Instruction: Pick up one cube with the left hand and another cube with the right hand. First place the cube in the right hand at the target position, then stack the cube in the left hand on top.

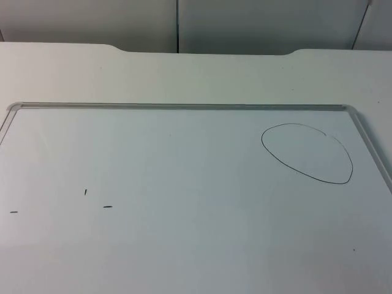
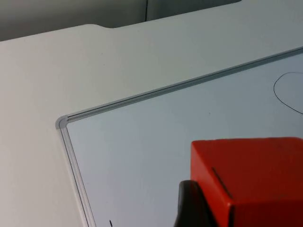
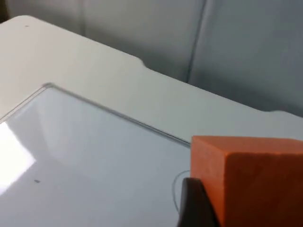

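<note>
A red cube is held in my left gripper, which is shut on it; one black fingertip presses against the cube's side. My right gripper is shut on an orange cube, with a black fingertip at its side. Both cubes hang above the whiteboard. The target is a hand-drawn black oval at the board's far right. Part of its line appears in the left wrist view.
The whiteboard has a thin metal frame and lies on the white table, with the grey partition wall behind. A few short black pen marks sit at the board's left.
</note>
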`<act>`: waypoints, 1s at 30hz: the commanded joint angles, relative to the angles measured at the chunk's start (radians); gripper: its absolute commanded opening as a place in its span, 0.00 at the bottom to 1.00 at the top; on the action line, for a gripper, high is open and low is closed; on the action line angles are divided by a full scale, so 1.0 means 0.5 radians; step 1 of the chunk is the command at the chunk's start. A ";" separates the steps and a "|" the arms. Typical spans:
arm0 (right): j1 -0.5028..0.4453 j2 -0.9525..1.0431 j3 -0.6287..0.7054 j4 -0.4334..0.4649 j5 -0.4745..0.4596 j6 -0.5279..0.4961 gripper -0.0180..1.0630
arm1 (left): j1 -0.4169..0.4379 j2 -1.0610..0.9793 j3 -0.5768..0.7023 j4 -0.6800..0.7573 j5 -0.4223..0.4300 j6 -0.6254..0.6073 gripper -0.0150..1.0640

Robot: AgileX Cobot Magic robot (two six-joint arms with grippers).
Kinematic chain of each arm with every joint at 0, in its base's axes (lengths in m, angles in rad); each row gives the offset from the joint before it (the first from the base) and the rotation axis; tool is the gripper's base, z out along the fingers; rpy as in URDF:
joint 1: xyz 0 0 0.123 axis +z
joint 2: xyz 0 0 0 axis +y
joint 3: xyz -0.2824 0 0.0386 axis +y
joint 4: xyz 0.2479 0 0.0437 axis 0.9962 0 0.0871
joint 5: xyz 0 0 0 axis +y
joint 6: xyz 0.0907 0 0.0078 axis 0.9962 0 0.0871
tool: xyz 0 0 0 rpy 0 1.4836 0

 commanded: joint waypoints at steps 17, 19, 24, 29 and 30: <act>-0.479 1.186 -0.673 0.684 0.079 -0.523 0.01 | 0.004 -0.196 0.108 -0.061 -0.004 0.051 0.01; -0.616 1.244 -0.694 0.781 0.083 -0.600 0.01 | 0.004 -0.196 0.108 -0.085 -0.004 0.062 0.01; -1.086 1.537 -0.695 0.876 0.222 -0.737 0.01 | 0.004 -0.196 0.108 -0.135 -0.004 0.106 0.01; -1.064 1.769 -0.695 0.840 0.175 -0.703 0.01 | 0.004 -0.196 0.108 -0.135 -0.012 0.106 0.01; -1.064 1.769 -0.695 0.840 0.175 -0.703 0.01 | 0.004 -0.196 0.108 -0.135 -0.012 0.106 0.01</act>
